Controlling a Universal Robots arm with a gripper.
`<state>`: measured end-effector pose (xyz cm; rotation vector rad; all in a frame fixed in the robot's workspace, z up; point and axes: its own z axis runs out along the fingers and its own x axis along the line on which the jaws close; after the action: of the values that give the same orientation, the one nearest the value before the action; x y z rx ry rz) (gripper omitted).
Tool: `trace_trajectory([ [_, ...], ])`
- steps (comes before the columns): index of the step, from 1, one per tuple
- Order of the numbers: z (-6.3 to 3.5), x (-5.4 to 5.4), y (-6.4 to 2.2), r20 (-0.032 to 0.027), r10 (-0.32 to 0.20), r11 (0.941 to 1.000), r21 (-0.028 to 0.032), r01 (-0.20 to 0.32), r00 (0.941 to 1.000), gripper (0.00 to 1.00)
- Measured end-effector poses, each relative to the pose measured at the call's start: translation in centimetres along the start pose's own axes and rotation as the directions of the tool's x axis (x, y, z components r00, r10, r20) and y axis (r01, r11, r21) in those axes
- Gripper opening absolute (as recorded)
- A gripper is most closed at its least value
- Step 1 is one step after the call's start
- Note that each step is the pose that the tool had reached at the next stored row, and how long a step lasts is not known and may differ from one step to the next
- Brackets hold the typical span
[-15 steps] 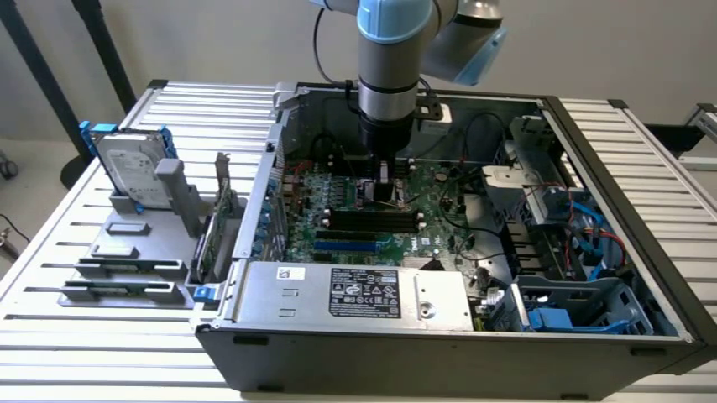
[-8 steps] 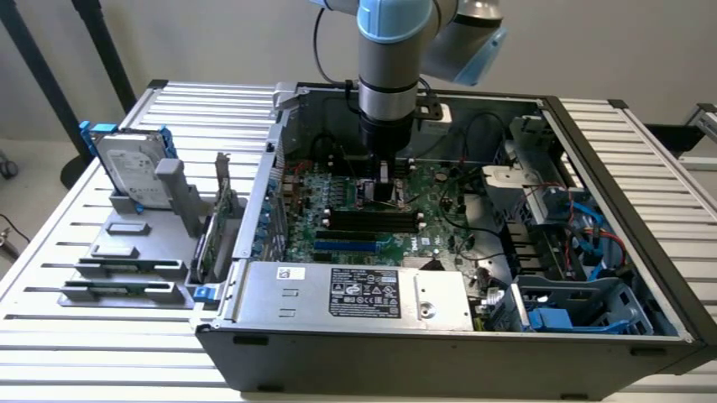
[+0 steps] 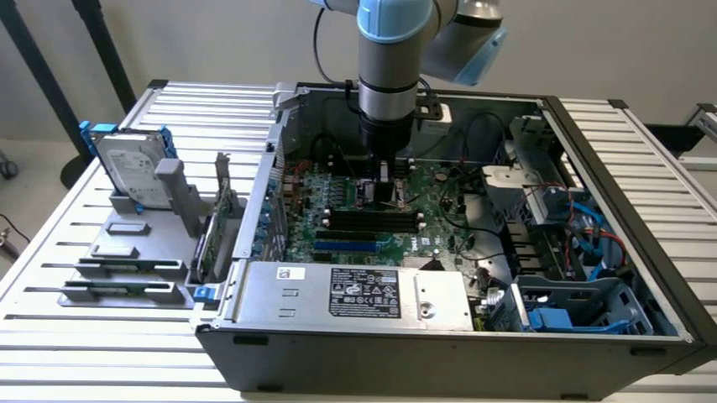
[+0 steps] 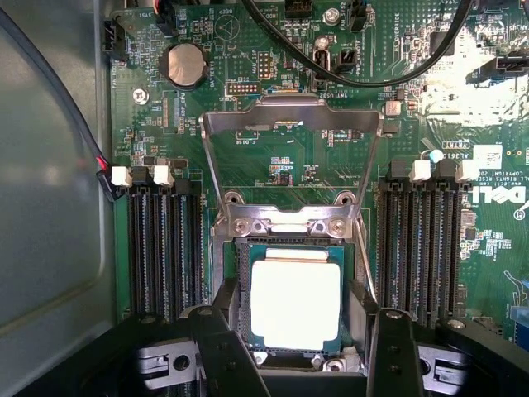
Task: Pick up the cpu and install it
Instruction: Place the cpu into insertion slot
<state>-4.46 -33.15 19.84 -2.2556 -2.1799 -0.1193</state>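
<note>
Nearest in the exterior view, the slatted worktop (image 3: 90,353) carries an open computer case (image 3: 448,353). Just inside its near wall lies the silver power supply (image 3: 358,294), at about six o'clock from the gripper (image 3: 389,200). A grey plastic bay with a blue piece (image 3: 555,319) sits at roughly four o'clock. Further in lies the green motherboard (image 3: 336,239), and the arm (image 3: 392,75) comes straight down onto it from twelve o'clock.

In the wrist view the gripper (image 4: 302,306) hangs low over the board with its dark fingers (image 4: 225,347) apart, one on each side of the cpu (image 4: 295,306). Neither appears to press on it, and a strip of socket (image 4: 242,289) shows between chip and finger. The cpu lies flat in the socket, pale metal top facing up (glare washes out any print on it). Beyond the socket the metal retention frame (image 4: 289,120) stands raised on its hinge, not closed over the chip. Banks of black memory slots (image 4: 161,248) flank the socket on both sides, and a coin battery (image 4: 185,64) sits further off on the board.

Outside the case, at about nine o'clock from the gripper in the exterior view, a hard drive (image 3: 129,168) with blue rails stands upright in a grey holder (image 3: 123,269).
</note>
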Motion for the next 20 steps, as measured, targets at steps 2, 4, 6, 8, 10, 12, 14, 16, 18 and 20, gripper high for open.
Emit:
trace_trajectory([
  [2,0.0,0.01,0.0,-0.0001,0.0,1.0,0.0,0.0,1.0,0.62],
  [4,0.0,0.02,0.0,0.0,0.0,1.0,0.0,0.0,1.0,0.62],
  [6,0.01,0.16,-0.01,0.0,0.0,1.0,-0.0009,0.0,1.0,0.62],
  [8,0.01,0.19,-0.01,0.0,-0.001,1.0,-0.0014,0.001,1.0,0.62],
  [10,0.02,0.23,-0.01,-0.0001,-0.001,1.0,-0.0018,0.001,1.0,0.62],
  [12,0.03,0.28,-0.01,-0.0002,-0.001,1.0,-0.0032,0.001,1.0,0.62],
  [14,0.03,0.28,-0.01,-0.0002,-0.001,1.0,-0.0033,0.001,1.0,0.62],
  [16,-0.03,0.28,-0.01,0.0,-0.001,1.0,-0.0031,0.001,1.0,0.62],
  [18,-0.13,0.27,-0.01,-0.0001,-0.001,1.0,-0.0032,0.001,1.0,0.62],
  [20,-0.28,0.27,-0.01,-0.0001,-0.001,1.0,-0.0032,0.001,1.0,0.62],
])
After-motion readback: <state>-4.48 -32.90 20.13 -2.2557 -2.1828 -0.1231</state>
